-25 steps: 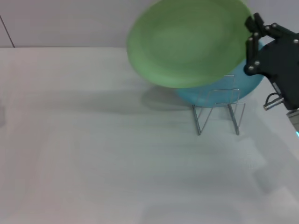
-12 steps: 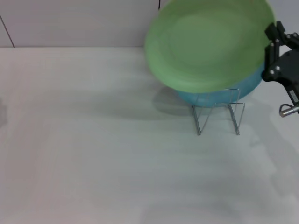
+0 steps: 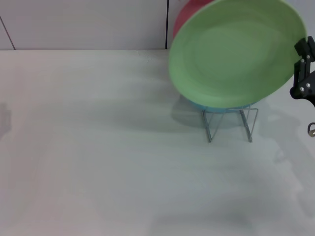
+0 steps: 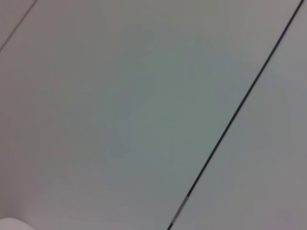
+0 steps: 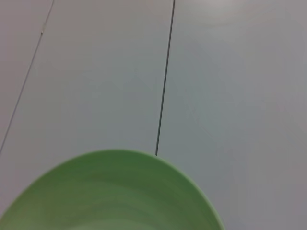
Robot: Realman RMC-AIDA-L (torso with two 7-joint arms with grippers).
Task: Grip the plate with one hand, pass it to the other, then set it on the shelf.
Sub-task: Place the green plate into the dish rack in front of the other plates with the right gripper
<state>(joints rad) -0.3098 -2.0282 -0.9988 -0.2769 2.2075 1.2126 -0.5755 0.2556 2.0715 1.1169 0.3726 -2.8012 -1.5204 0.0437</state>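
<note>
My right gripper [image 3: 304,71] is cut off by the head view's right edge; its black fingers show at the green plate's right rim. The plate's top runs past the upper edge. It hides most of a red plate [image 3: 189,14] behind it and all but a thin sliver of a turquoise plate [image 3: 206,106] below. The upper loops of the wire rack [image 3: 230,123] are covered too. In my right wrist view the plate [image 5: 112,194] is cut by the lower edge. My left gripper shows nowhere.
</note>
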